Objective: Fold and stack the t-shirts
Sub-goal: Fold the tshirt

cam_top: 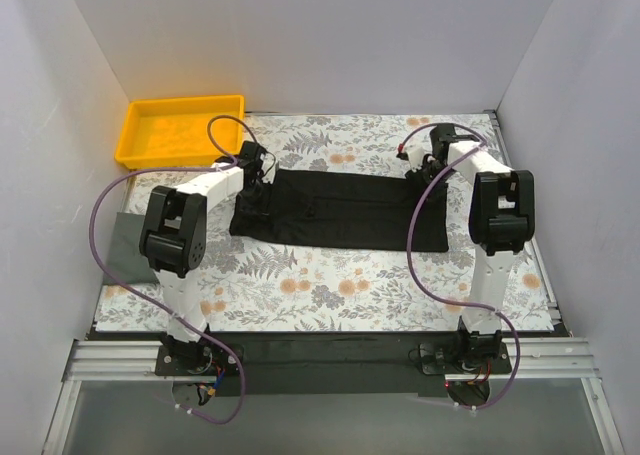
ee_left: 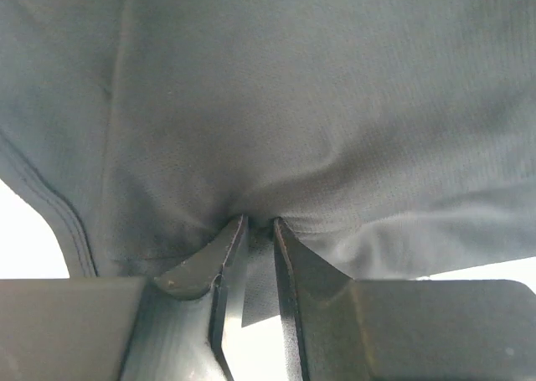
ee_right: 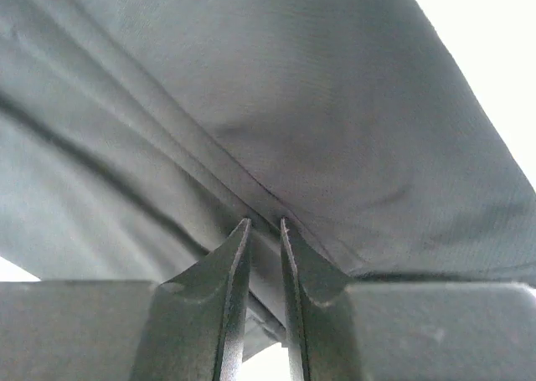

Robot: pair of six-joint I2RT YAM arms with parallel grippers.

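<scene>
A black t-shirt [cam_top: 340, 210] lies across the middle of the table as a long band, folded lengthwise. My left gripper [cam_top: 255, 170] is at its far left end, shut on the cloth; in the left wrist view the t-shirt [ee_left: 318, 88] fills the frame and bunches between my fingertips [ee_left: 258, 223]. My right gripper [cam_top: 428, 165] is at the far right end, shut on the cloth; in the right wrist view the t-shirt [ee_right: 293, 96] shows a folded seam pinched at my fingertips [ee_right: 263, 223].
A yellow tray [cam_top: 180, 127] stands at the back left corner. A grey-green sheet [cam_top: 125, 245] lies at the table's left edge under my left arm. The tablecloth [cam_top: 330, 285] is floral. White walls close in the sides and back.
</scene>
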